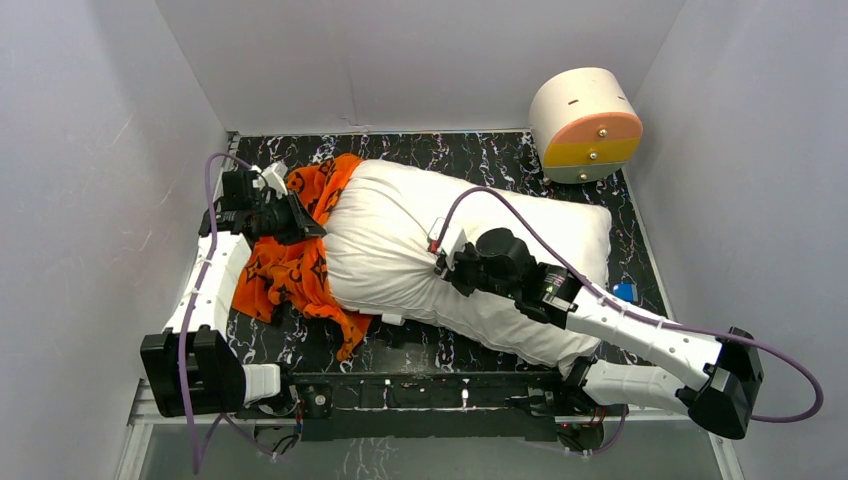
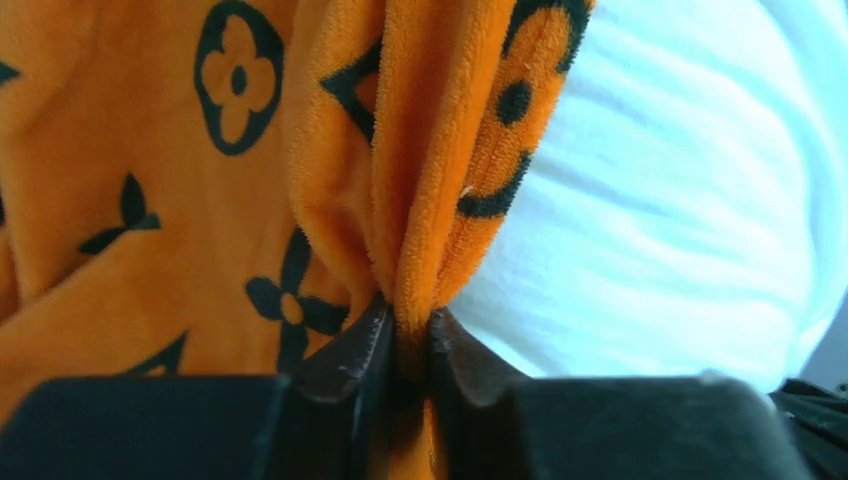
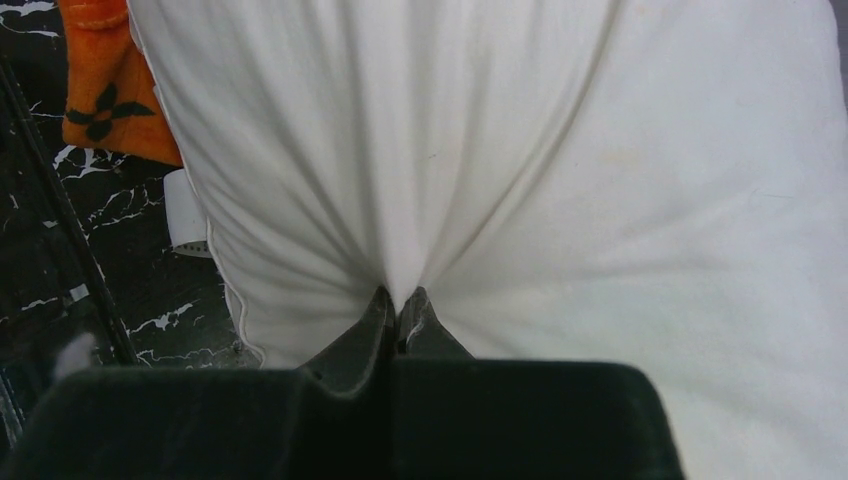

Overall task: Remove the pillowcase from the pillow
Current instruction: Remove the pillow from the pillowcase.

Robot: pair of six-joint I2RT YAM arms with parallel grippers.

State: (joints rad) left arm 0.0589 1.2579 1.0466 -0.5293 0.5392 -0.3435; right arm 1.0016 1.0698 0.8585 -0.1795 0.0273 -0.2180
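Orange pillowcase (image 1: 290, 272) mostly off the pillow (image 1: 400, 235), only one end capped; left gripper (image 2: 410, 325) pinching orange, right gripper (image 3: 398, 300) pinching white.

Left arm (image 1: 212, 285) stretched forward along left side, wrist bent inward toward right. Left end effector (image 2: 408, 325) pinched on fold of pillowcase (image 2: 150, 200), plush bunched between fingertips. Right arm (image 1: 640, 325) reaching diagonally from right base toward centre, forearm low. Right end effector (image 3: 398, 300) clamped tight on pinch of pillow (image 3: 600, 200), fingers nearly meeting, creases fanning from grip.
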